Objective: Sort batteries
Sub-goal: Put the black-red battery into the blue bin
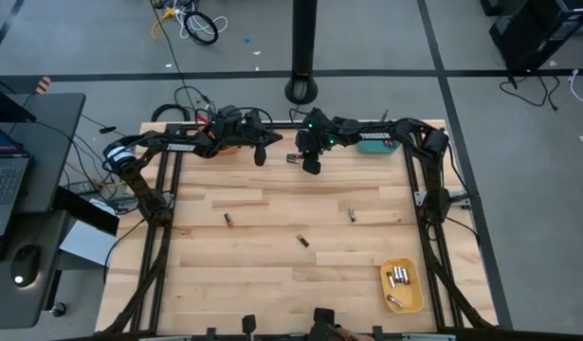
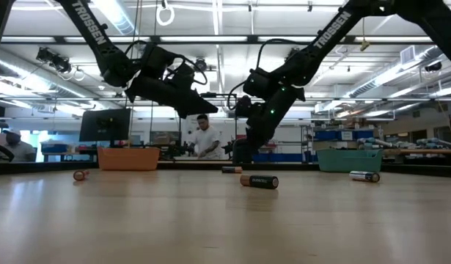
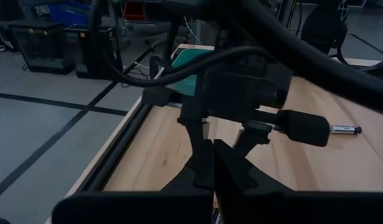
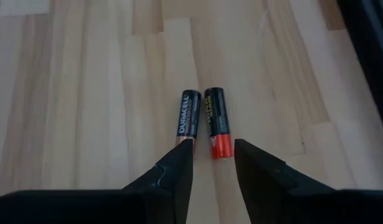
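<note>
Two black batteries lie side by side on the table near its far edge, one with a copper end [image 4: 190,115] and one with a red end [image 4: 216,121]. My right gripper [image 4: 211,152] is open just above them, pointing down, with a finger on either side of their near ends. The high view shows this gripper [image 1: 311,167] mid-table at the far edge. My left gripper [image 1: 261,154] hangs in the air to its left, shut and empty [image 3: 213,152]. More batteries lie loose on the table: one black [image 1: 228,219], another black [image 1: 302,241], one silvery [image 1: 351,215].
A yellow bin [image 1: 402,301] at the near right holds several silvery batteries. A teal bin [image 1: 376,144] stands at the far right, under the right arm. An orange bin [image 2: 128,158] stands at the far left. Open wood lies between the loose cells. People show in the room beyond.
</note>
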Robot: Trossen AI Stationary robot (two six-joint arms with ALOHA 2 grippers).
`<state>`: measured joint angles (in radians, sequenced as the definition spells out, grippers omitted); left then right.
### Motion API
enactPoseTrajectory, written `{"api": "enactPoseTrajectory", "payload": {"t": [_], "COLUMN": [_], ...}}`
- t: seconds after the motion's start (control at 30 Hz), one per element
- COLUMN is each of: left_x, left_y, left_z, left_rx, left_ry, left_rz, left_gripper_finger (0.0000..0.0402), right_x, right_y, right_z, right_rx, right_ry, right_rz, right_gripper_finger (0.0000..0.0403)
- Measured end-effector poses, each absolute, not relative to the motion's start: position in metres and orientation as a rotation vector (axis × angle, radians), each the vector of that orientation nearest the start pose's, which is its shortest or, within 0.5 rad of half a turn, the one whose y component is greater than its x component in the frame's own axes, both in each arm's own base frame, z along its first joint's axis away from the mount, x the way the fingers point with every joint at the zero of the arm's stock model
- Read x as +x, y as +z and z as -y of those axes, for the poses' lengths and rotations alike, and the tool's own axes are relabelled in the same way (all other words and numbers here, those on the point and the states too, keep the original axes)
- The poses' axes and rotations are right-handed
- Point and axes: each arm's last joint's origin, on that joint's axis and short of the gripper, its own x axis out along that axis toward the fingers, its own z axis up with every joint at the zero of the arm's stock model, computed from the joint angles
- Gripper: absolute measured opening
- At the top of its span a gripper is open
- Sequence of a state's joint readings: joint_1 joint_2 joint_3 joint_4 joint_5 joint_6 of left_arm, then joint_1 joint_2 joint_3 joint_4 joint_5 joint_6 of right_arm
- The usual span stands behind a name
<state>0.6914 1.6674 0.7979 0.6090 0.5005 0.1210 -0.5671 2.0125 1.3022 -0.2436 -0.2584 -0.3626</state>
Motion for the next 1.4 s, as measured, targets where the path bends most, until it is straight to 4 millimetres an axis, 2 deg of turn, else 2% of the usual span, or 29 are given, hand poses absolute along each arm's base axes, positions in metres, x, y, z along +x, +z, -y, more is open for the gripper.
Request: {"api": "enactPoseTrajectory", "payload": {"t": [0.37,0.83,0.97,1.1,1.23,1.4], "left_x": [0.271,0.274,0.273,0.27,0.27,0.271], "left_y": [0.194,0.194,0.193,0.193,0.193,0.194], "left_z": [-0.205,-0.201,-0.205,-0.208,-0.208,-0.208], "left_rx": [-0.026,-0.024,-0.039,-0.037,-0.029,-0.012], "left_ry": [0.171,0.167,0.272,0.29,0.287,0.286], "left_rz": [-0.227,-0.229,-0.24,-0.241,-0.241,-0.236], "left_gripper_finger": [0.0006,0.0006,0.0006,0.0006,0.0006,0.0006], "right_x": [0.353,0.35,0.35,0.354,0.354,0.357], "right_y": [0.149,0.148,0.161,0.175,0.177,0.177], "right_z": [0.219,0.22,0.223,0.23,0.229,0.222], "right_rx": [0.033,0.045,0.065,0.071,0.103,0.086], "right_ry": [-0.143,-0.129,-0.143,-0.109,-0.054,-0.067], "right_rz": [-0.858,-0.879,-0.967,-0.92,-0.9,-0.936], "right_gripper_finger": [0.0129,0.0133,0.0135,0.0137,0.0137,0.0137]}}
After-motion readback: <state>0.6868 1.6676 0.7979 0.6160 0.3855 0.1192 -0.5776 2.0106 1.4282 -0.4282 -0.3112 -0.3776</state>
